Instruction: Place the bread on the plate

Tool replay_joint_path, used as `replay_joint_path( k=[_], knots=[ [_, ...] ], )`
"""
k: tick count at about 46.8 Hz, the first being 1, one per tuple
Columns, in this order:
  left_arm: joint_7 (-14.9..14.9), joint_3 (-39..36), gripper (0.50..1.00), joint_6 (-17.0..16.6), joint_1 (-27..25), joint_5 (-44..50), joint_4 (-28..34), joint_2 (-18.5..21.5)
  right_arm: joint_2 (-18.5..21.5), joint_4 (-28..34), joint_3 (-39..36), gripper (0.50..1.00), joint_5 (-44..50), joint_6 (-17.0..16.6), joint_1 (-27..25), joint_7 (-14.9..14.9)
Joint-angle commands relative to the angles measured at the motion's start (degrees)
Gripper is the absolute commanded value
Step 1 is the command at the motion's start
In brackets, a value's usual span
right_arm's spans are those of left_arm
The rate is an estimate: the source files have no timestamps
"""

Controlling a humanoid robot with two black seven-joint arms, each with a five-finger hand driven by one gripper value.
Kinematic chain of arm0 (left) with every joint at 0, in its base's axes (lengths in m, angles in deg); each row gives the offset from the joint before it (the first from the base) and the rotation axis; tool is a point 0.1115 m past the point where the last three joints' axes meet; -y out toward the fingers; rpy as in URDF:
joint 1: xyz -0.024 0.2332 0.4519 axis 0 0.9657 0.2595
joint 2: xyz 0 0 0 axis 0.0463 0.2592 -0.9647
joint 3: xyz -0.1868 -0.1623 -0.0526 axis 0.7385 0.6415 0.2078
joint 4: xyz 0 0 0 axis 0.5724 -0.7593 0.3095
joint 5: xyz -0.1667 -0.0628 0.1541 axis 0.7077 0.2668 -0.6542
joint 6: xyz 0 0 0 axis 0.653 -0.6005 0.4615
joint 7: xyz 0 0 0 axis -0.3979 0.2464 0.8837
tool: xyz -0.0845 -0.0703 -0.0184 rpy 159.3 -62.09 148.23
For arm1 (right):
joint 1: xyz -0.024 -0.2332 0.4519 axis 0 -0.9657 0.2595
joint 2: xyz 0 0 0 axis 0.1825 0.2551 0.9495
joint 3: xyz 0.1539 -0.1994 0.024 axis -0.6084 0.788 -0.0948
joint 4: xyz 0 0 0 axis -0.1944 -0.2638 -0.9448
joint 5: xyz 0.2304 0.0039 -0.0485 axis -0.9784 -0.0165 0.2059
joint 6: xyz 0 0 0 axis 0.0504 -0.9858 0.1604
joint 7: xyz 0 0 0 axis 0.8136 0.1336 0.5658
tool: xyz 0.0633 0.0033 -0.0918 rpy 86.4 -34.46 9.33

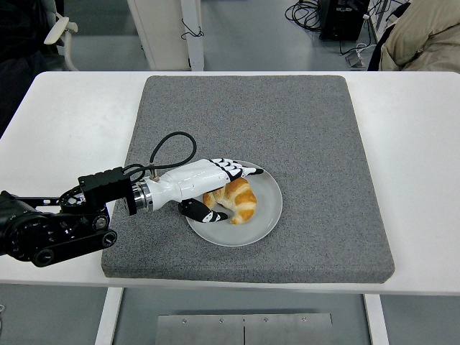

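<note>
Bread: a golden croissant (233, 200) lies on the plate, across its middle, curved, with one tip pointing toward the plate's near rim.
Plate: a round grey plate (266, 215) sits on the mat, in the mat's near half and slightly left of its middle.
Left robot hand: the white-and-black left robot hand (215, 188) reaches in over the plate's left rim; its fingers (241, 171) are stretched out flat above the far side of the croissant, and the thumb (197, 210) reaches over the left rim to well inside the plate, just beside the croissant. The fingers are apart and hold nothing; whether they touch the croissant cannot be told.
Left arm: the black arm (54, 226) comes in from the left of the plate, low over the mat's near-left corner, with a black cable (172, 144) looping up from the wrist.
Mat: a dark grey square mat (302, 129) covers the middle of the worktop and carries the plate.
Worktop: the white worktop (424, 144) shows bare on both sides of the mat.
Beyond the mat: a person's beige sleeve (424, 36) shows past the worktop's far-right corner.
</note>
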State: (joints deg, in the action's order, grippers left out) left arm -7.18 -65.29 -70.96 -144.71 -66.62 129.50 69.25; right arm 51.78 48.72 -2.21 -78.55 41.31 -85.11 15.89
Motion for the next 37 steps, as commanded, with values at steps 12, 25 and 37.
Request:
replay_joint_path(
  k=[12,25,37],
  knots=[
    [-2.0,3.9,0.969,2.3,-2.0,11.0,0.8,0.9,0.0,0.0,0.0,1.0,0.0,0.0,0.0,0.0],
    [-3.0,11.5,0.971,2.3,-0.6,23.5,0.8,1.5,0.0,0.0,0.0,1.0,0.0,0.0,0.0,0.0],
    [-3.1,21.1,0.971,1.9,3.8,31.6,0.3,1.6,0.0,0.0,0.0,1.0,-0.1,0.0,0.0,0.0]
  ],
)
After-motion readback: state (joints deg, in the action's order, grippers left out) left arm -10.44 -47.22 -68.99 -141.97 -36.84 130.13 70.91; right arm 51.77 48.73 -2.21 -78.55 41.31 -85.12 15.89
